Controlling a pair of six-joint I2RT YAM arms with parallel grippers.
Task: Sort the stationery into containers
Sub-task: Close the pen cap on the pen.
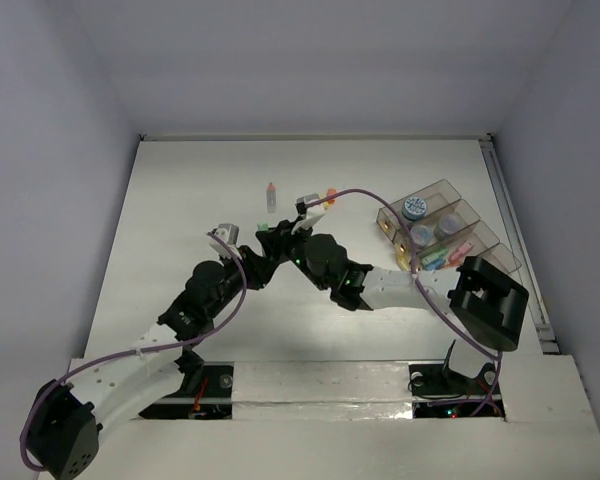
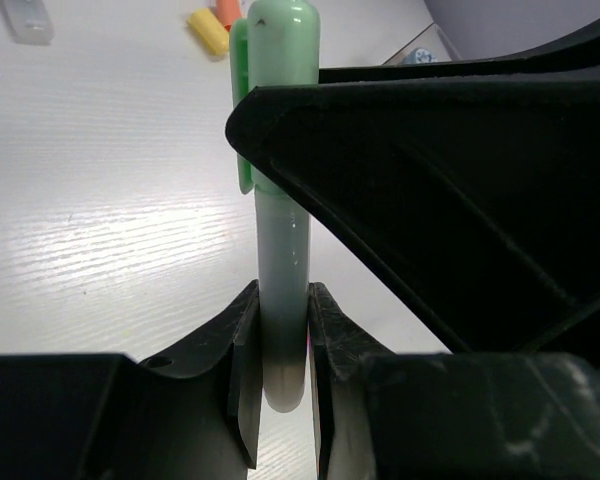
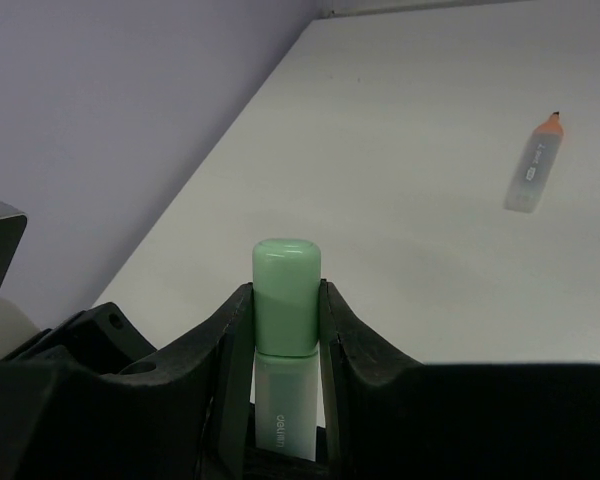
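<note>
A green pen (image 2: 282, 190) is held between both grippers above the table's middle (image 1: 264, 229). My left gripper (image 2: 283, 345) is shut on its pale barrel end. My right gripper (image 3: 285, 300) is shut on its green cap (image 3: 285, 290). In the top view the left gripper (image 1: 259, 251) and the right gripper (image 1: 280, 239) meet tip to tip. The smoky-brown organiser tray (image 1: 477, 237) stands at the right, holding round tubs (image 1: 414, 208) and several pens (image 1: 436, 259).
An orange-tipped pen (image 1: 271, 193) lies on the table beyond the grippers; it also shows in the right wrist view (image 3: 535, 165). A yellow eraser (image 2: 208, 30) and an orange eraser (image 2: 227, 10) lie near the tray's left side (image 1: 326, 200).
</note>
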